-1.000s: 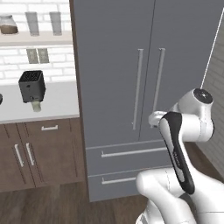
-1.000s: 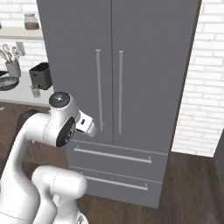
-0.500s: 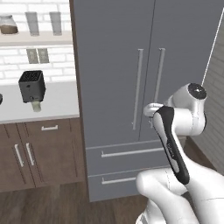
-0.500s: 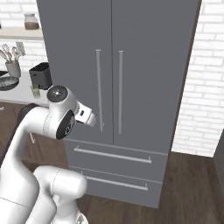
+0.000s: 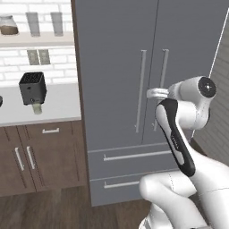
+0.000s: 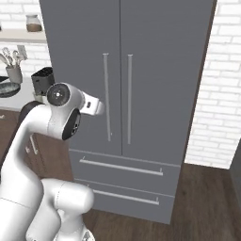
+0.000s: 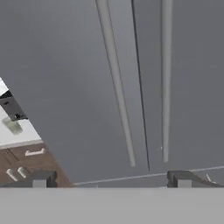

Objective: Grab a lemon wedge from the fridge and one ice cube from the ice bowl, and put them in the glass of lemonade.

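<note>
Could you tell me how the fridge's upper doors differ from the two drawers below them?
The upper doors are tall panels standing side by side, while the drawers are low, wide fronts stacked one above the other. The door handles are long vertical silver bars near the centre seam; the drawer handles run horizontally. Doors and drawers share the same flat grey finish, and all are closed.

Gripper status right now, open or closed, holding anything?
Gripper: open, holding nothing, pointed at the closed fridge doors.
</note>
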